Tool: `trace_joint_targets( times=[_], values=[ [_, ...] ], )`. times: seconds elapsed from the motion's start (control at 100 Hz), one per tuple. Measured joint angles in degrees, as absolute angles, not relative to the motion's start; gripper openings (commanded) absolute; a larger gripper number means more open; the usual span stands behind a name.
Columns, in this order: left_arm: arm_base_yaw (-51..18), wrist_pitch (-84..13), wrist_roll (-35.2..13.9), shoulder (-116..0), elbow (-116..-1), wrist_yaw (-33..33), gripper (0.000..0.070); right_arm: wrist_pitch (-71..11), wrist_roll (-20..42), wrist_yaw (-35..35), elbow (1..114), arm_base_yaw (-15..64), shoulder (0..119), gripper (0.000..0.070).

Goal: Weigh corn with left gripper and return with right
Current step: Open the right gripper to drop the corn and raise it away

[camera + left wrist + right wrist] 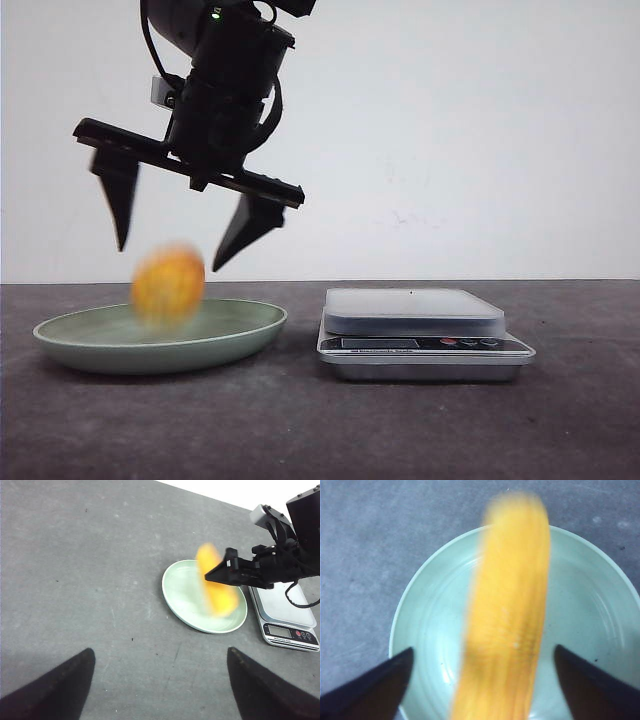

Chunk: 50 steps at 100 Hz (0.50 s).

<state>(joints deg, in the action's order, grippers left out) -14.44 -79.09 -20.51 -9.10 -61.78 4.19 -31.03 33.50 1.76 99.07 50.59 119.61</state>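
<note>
Corn (pixel 167 284) shows blurred, apparently in mid-air just over the dish (pixel 240 335), below your right gripper (pixel 178 245), whose jaws are spread wide with nothing between them. Your left gripper (pixel 160 685) hangs well off to the side, jaws also spread and empty, and the scale (pixel 415 312) sits bare beside the dish. Watch the landing: a round cob dropping onto a shallow, sloped dish could bounce or roll over the low rim onto the table (pixel 300 430).
</note>
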Motion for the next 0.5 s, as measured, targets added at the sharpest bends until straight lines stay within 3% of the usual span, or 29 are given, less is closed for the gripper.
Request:
trace_joint_targets(
  times=[0.25, 0.5],
  values=[
    [-14.4, -80.0, -20.5, -9.1, -61.8, 4.2, 0.0505, -37.7, 29.8, 3.9, 100.7, 48.0, 117.4, 0.0647],
    [-14.4, -80.0, -20.3, -9.1, -61.8, 4.2, 0.0505, -44.5, 21.8, 4.8, 102.4, 37.1, 100.1, 0.0618]
  ],
)
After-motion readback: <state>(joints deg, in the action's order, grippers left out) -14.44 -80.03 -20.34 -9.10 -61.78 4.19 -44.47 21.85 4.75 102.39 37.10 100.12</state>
